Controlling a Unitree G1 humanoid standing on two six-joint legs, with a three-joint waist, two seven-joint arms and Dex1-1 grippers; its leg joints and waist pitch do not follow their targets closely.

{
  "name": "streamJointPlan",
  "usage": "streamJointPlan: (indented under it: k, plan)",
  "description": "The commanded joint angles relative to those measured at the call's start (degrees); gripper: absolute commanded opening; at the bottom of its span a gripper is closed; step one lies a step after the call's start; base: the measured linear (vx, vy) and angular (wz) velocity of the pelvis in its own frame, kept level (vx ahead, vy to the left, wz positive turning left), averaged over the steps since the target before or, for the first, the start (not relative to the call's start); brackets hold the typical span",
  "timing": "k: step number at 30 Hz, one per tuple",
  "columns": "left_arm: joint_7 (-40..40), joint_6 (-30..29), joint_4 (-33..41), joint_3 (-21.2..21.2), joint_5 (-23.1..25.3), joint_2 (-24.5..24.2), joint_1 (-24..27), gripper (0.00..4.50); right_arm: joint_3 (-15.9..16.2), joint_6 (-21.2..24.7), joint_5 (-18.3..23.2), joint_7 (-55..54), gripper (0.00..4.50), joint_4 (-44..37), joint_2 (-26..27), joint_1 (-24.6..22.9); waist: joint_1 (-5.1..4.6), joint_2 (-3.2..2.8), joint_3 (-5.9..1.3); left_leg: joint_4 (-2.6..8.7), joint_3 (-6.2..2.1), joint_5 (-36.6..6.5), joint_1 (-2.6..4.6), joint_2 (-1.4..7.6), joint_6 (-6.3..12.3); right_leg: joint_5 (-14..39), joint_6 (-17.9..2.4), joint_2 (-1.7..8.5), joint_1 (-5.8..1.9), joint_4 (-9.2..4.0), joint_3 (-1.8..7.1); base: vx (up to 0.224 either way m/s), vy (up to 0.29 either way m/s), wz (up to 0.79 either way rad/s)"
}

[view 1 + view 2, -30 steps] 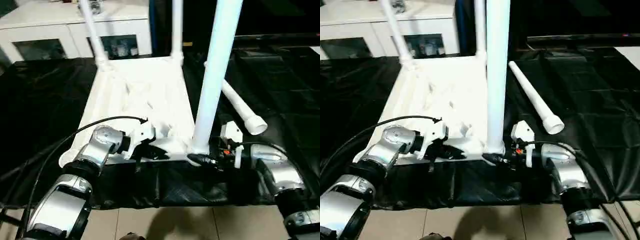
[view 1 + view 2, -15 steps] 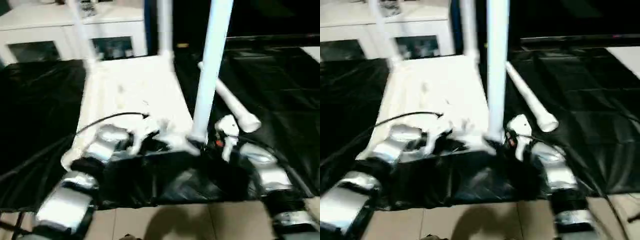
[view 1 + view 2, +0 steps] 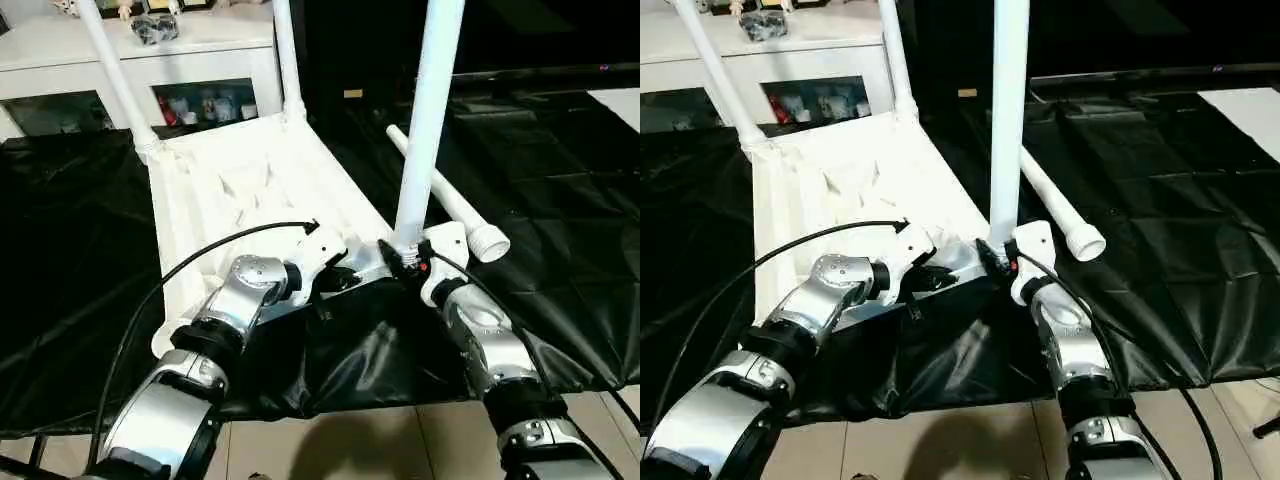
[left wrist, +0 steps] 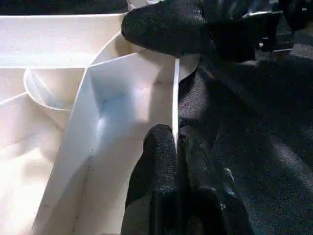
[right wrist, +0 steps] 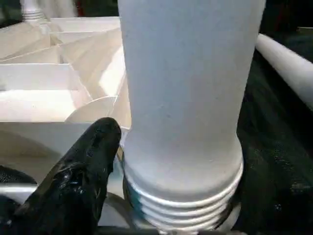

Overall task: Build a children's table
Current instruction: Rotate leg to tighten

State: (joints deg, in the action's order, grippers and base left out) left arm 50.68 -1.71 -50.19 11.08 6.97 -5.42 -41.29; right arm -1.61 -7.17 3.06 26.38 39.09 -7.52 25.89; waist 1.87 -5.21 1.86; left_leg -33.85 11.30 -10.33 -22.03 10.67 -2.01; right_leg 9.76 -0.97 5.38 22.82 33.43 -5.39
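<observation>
The white tabletop (image 3: pixel 230 190) lies underside up on black cloth. Three white legs stand in its corner sockets: two at the far end (image 3: pixel 115 80) (image 3: pixel 285 60) and one at the near right corner (image 3: pixel 425 120). Another leg (image 3: pixel 450 205) lies loose on the cloth just right of the tabletop. My left gripper (image 3: pixel 335 280) is shut on the thin rim of the tabletop's near edge (image 4: pixel 175 98). My right gripper (image 3: pixel 400 258) sits at the base of the near right leg (image 5: pixel 186 98), whose threaded end meets the socket.
A white cabinet (image 3: pixel 150 60) with glass doors stands behind the tabletop. Black cloth (image 3: pixel 70 250) covers the work surface and bunches under the near edge. Tiled floor (image 3: pixel 380 440) shows in front. A black cable (image 3: pixel 200 255) runs along my left arm.
The tabletop has been turned, so it now sits at a different angle. Both grippers stay at the tabletop's near edge. The black cloth below that edge looks more bunched up.
</observation>
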Motion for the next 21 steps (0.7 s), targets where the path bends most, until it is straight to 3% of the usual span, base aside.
streamJointPlan:
  k: [1, 5, 8, 13, 14, 15, 18, 19, 21]
  plan:
    - [3.3, 3.0, 1.7, 0.9, -2.1, 0.7, 0.4, 0.0, 4.1, -0.3, 1.3, 7.8, 3.97, -0.4, 0.4, -1.1, 0.02, 0.84, -3.28, 3.88, -1.48, -13.6, 0.59, 2.42, 6.2, 14.1, -11.2, 3.68, -2.85, -4.44, 2.42, 0.0, 0.0, 0.0]
    - [7.9, 5.4, 1.8, 0.9, -2.8, -1.9, 0.8, 0.0, 3.8, -0.6, 3.3, 15.0, 4.32, -3.0, -3.3, -2.1, 0.39, 0.9, -3.42, 3.6, -1.34, -11.9, 0.5, 2.42, 7.62, 11.7, -11.8, 3.52, -3.03, -4.16, 2.2, 0.0, 0.0, 0.0]
    - [14.9, 7.2, 2.5, 1.5, -3.7, -4.7, 1.5, 0.0, 4.7, 0.1, 5.1, 23.5, 4.32, -5.1, -7.0, -2.8, 0.83, 0.97, -3.47, 3.5, -1.28, -11.1, 0.41, 2.63, 8.46, 11.7, -12.1, 3.56, -3.07, -3.97, 2.16, 0.0, 0.0, 0.0]
    - [21.5, 8.1, 2.8, 1.9, -4.8, -7.5, 1.8, 0.0, 6.8, 0.1, 5.9, 33.6, 4.32, -6.9, -11.4, -3.3, 1.42, 0.91, -3.5, 3.55, -1.23, -11.5, 0.66, 2.94, 8.32, 10.5, -13.0, 3.54, -2.76, -3.66, 2.28, 0.0, 0.0, 0.0]
    - [22.1, 8.3, 2.6, 1.9, -4.8, -7.8, 1.7, 0.0, 7.0, 0.1, 5.9, 34.6, 4.32, -7.0, -11.9, -3.2, 1.77, 0.9, -3.45, 3.59, -1.19, -12.2, 0.86, 2.99, 7.6, 11.4, -12.9, 3.55, -2.63, -3.73, 2.36, 0.0, 0.0, 0.0]
    - [22.8, 8.6, 2.1, 2.1, -4.6, -8.3, 1.5, 0.0, 7.3, 0.2, 5.9, 35.9, 4.32, -7.0, -12.5, -3.0, 1.79, 1.28, -3.42, 3.67, -1.14, -12.2, 0.88, 3.03, 7.47, 11.5, -12.9, 3.55, -2.64, -3.77, 2.4, 0.0, 0.0, 0.0]
    - [24.1, 9.6, 0.7, 2.4, -4.0, -9.0, 0.9, 0.0, 8.4, 0.7, 5.8, 39.3, 4.32, -6.9, -14.0, -2.4, 2.08, 1.28, -3.38, 3.64, -1.2, -12.1, 0.77, 2.94, 7.09, 12.1, -12.6, 3.64, -2.76, -3.68, 2.4, 0.0, 0.0, 0.0]
    - [24.5, 10.0, 0.4, 2.4, -4.1, -9.1, 0.7, 0.0, 8.6, 0.6, 5.8, 39.9, 3.97, -6.7, -14.2, -2.2, 2.1, 1.45, -3.35, 3.64, -1.18, -11.9, 0.74, 2.94, 7.0, 12.2, -12.5, 3.7, -2.76, -3.74, 2.42, 0.0, 0.0, 0.0]
    - [25.9, 10.2, 0.1, 2.5, -4.5, -9.3, 0.5, 0.0, 8.8, 1.2, 6.4, 41.4, 3.97, -6.6, -14.6, -1.7, 2.17, 1.52, -3.41, 3.56, -1.18, -11.5, 0.72, 2.83, 7.02, 12.3, -12.5, 3.74, -2.84, -3.71, 2.4, 0.0, 0.0, 0.0]
